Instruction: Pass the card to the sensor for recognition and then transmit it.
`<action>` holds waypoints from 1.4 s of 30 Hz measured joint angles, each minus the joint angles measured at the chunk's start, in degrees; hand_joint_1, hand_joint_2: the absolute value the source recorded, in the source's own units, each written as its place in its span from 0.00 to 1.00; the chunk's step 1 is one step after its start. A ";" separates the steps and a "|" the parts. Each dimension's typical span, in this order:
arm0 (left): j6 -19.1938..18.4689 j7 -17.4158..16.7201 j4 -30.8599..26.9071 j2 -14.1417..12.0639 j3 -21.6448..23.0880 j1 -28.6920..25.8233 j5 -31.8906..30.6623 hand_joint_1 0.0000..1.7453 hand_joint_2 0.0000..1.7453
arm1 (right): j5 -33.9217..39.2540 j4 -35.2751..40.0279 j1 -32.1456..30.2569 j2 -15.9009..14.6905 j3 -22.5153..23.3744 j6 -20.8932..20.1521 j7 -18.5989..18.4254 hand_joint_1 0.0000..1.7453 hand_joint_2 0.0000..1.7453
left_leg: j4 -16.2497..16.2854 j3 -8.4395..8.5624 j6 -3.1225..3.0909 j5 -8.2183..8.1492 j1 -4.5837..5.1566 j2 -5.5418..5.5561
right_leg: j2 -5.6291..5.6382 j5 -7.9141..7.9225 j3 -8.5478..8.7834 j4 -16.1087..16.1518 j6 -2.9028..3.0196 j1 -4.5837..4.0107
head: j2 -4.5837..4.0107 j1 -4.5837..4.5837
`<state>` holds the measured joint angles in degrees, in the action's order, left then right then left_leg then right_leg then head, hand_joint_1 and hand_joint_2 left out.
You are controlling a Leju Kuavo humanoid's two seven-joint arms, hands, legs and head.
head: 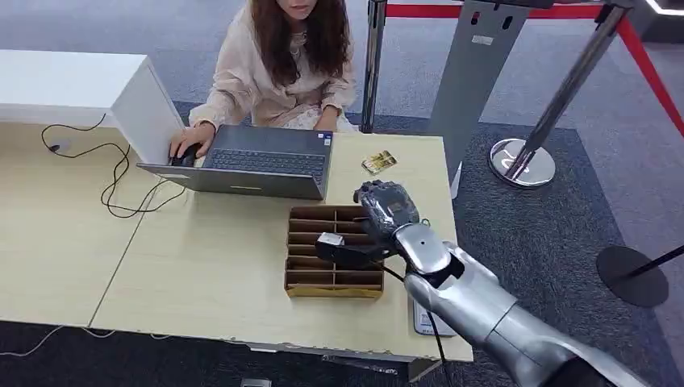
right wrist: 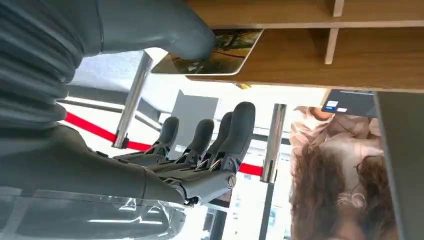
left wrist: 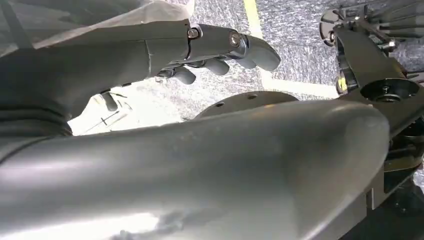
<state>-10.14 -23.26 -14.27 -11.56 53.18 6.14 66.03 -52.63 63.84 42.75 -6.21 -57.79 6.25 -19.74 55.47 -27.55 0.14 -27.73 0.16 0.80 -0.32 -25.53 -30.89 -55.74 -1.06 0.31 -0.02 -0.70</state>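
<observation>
A person (head: 278,64) is seated at a laptop (head: 254,161) well to the left of the right hand (head: 387,205) and beyond it. Just left of that hand, partly beneath it, a compartmented cardboard box (head: 310,262) is set on the table (head: 202,266); its slots appear empty but for a picture card by the right thumb. The right hand is held above the box's far right corner with fingers (right wrist: 240,130) extended and apart, nothing gripped. A card (head: 378,162) lies flat on the table just beyond the hand. The left hand (left wrist: 210,47) is seen with fingers extended, holding nothing.
</observation>
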 joint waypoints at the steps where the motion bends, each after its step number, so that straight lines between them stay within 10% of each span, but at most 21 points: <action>1: -0.02 0.02 0.00 0.00 0.00 0.00 -0.02 0.00 0.00 | 0.04 0.00 0.01 -0.02 0.04 0.00 0.02 0.45 1.00 | 0.00 0.00 0.00 0.00 0.00 0.00 | 0.00 0.00 0.00 0.00 0.00 0.00 | 0.00 0.00; 14: 0.37 0.57 0.00 0.00 0.00 0.01 0.33 0.00 0.00 | 0.81 0.13 0.07 -0.04 0.07 -0.46 0.00 0.60 1.00 | 0.00 0.00 0.00 0.00 0.00 0.00 | 0.00 0.00 0.01 0.00 0.00 0.00 | 0.00 0.00; 19: 1.03 0.85 -0.02 0.00 0.00 0.01 0.81 0.00 0.00 | 0.85 0.13 0.08 -0.07 0.06 -1.33 -0.20 0.95 1.00 | 0.00 0.01 0.00 0.00 0.00 0.00 | 0.00 0.00 0.01 0.00 0.00 0.00 | 0.00 0.00; 42: 2.58 1.92 -0.02 0.02 -0.02 0.01 1.55 0.00 0.00 | 1.86 0.81 0.23 -0.26 0.07 -1.40 -0.66 0.95 1.00 | 0.00 0.04 0.00 0.00 0.00 0.00 | 0.00 0.00 0.04 0.00 0.00 0.00 | 0.00 0.02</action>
<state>-7.56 -21.33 -14.29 -11.54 53.16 6.14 67.58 -50.77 64.65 42.99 -6.47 -57.72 4.85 -20.39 55.47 -27.51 0.14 -27.72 0.16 0.80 -0.31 -25.53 -30.84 -55.75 -1.06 0.31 -0.02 -0.68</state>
